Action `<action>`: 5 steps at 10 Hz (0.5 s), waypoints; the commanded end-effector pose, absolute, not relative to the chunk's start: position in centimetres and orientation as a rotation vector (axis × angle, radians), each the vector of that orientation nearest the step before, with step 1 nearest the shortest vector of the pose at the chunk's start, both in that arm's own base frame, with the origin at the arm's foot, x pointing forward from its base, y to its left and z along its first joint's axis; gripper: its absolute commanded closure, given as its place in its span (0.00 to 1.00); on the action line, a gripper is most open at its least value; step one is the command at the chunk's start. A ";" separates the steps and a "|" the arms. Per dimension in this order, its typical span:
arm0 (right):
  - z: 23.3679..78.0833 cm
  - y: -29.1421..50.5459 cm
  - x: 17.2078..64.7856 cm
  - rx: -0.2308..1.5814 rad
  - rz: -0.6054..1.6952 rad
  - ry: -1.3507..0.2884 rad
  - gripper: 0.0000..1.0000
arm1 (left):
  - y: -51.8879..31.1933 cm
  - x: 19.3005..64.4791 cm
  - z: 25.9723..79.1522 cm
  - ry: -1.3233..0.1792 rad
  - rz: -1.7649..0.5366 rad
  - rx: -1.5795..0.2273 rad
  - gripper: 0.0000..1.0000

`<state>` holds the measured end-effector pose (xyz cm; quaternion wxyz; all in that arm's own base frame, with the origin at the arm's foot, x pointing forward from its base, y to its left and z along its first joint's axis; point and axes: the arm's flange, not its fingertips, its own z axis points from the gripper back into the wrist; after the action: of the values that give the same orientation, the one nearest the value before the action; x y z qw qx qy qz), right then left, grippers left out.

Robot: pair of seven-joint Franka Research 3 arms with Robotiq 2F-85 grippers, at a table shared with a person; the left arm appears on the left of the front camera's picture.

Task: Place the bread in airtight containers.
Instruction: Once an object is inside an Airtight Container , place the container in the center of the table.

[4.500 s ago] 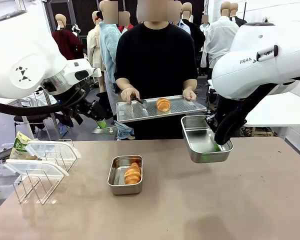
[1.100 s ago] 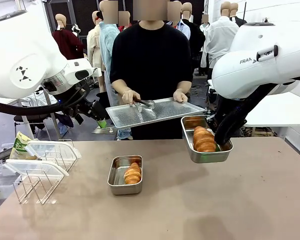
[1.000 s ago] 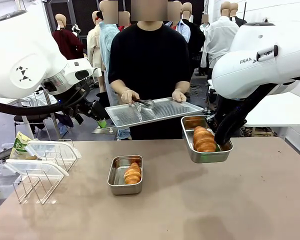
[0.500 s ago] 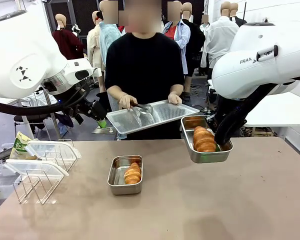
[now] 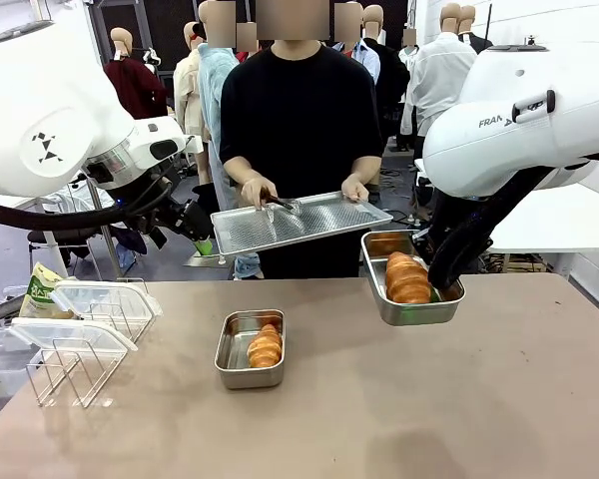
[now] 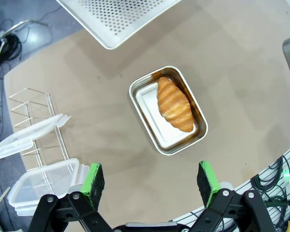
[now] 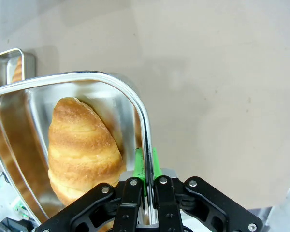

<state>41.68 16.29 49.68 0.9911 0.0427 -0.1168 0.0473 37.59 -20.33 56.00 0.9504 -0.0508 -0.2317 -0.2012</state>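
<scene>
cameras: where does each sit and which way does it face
Front view: on the robot's side, facing the person with the tray; both arms show.
Left wrist view: overhead, looking down past the open left end effector at the table tin.
Right wrist view: along the shut right end effector gripping the raised tin.
Shared: all show the table tin.

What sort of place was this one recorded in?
Probably a robotics lab or demo hall rather than a kitchen: two white robot arms at a plain table, a person across it holding a perforated tray, and loose cabling nearby.
</scene>
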 end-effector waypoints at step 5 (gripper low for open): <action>49.2 16.3 41.6 0.103 0.089 -0.216 1.00 | -20.3 37.6 56.0 -0.469 -0.410 -0.101 0.00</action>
<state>41.70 16.30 49.50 0.9914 0.0426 -0.1143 0.0469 37.59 -20.33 56.00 0.9504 -0.0508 -0.2317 -0.2012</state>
